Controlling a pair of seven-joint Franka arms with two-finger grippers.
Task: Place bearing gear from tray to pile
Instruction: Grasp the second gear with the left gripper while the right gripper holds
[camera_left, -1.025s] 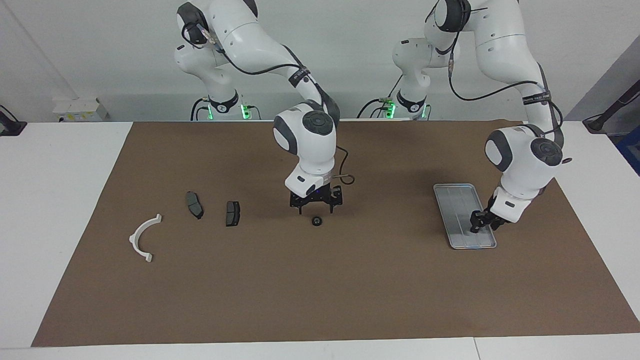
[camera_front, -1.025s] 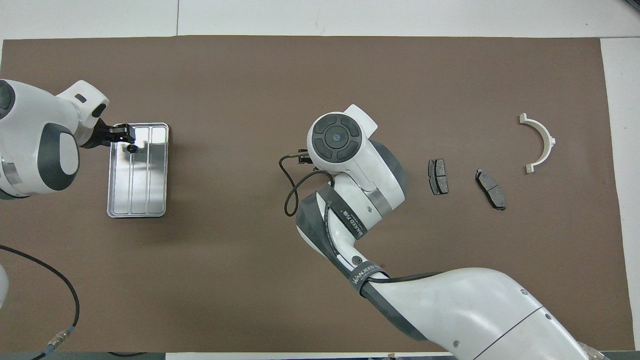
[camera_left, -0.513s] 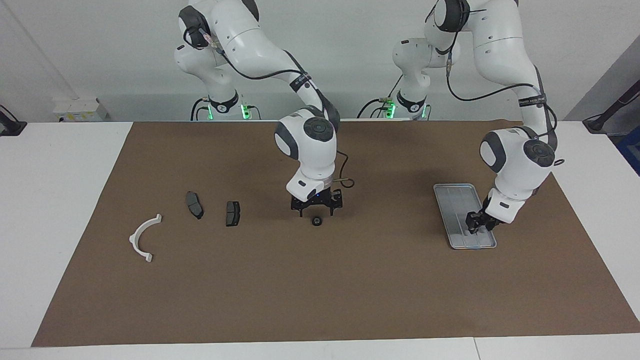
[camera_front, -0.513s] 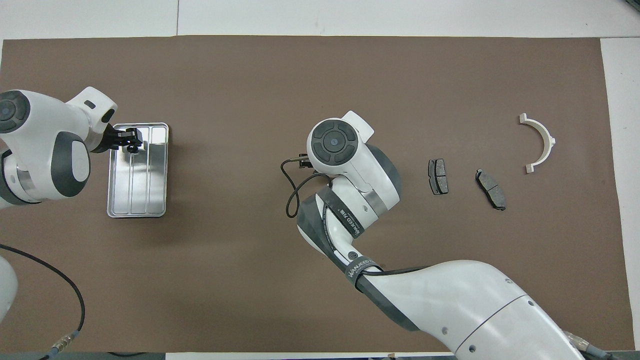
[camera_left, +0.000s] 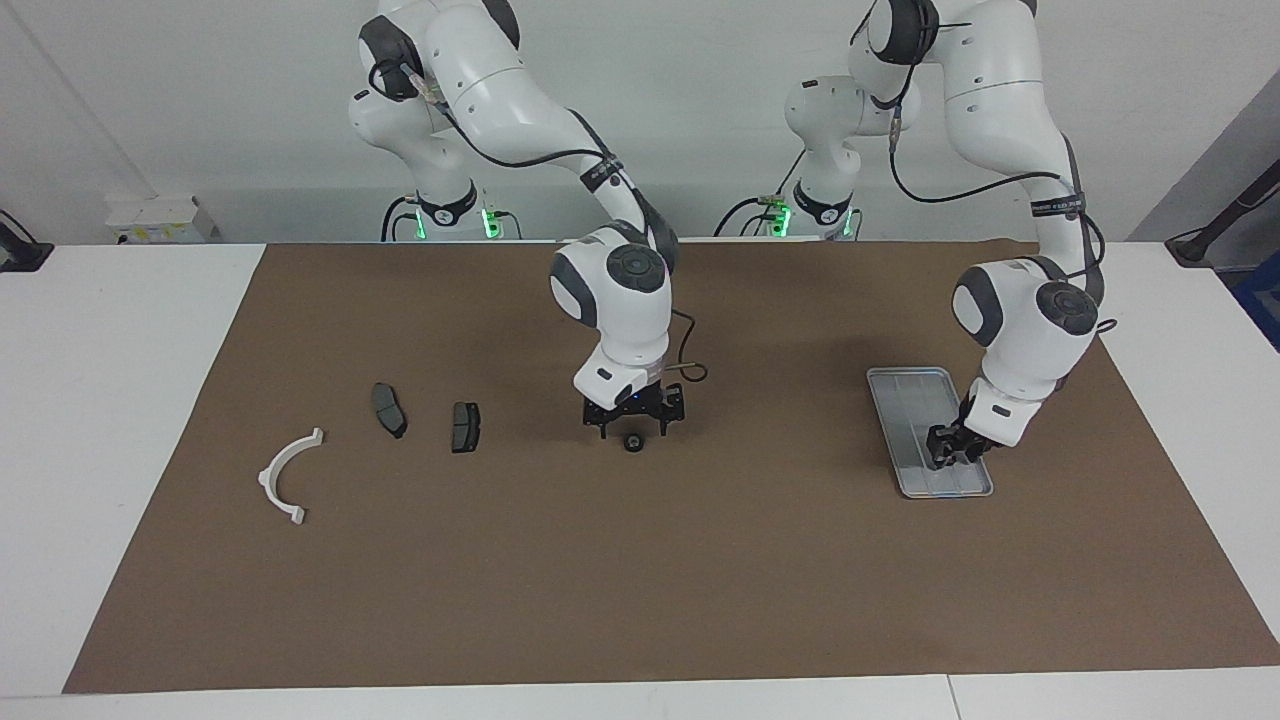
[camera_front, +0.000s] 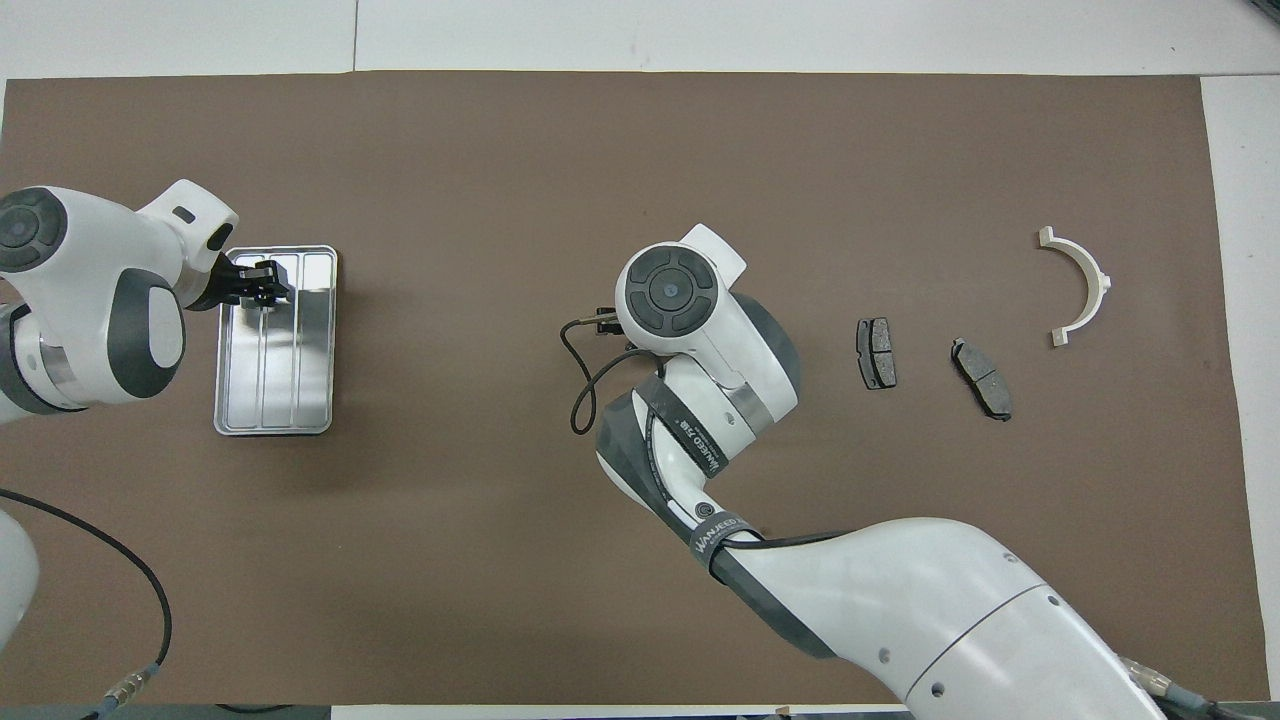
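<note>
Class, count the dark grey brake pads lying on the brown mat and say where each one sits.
2. One brake pad lies nearest the table's middle; the other brake pad lies beside it, toward the white bracket. The right arm's wrist might hide more.

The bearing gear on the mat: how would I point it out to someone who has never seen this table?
Start from the brown mat and find the right hand near the mat's middle. Just below that hand, a little farther from the robots, the bearing gear lies alone on the mat. It is small, round and black, unlike the flat grey brake pads and the white curved bracket toward the right arm's end.
</note>
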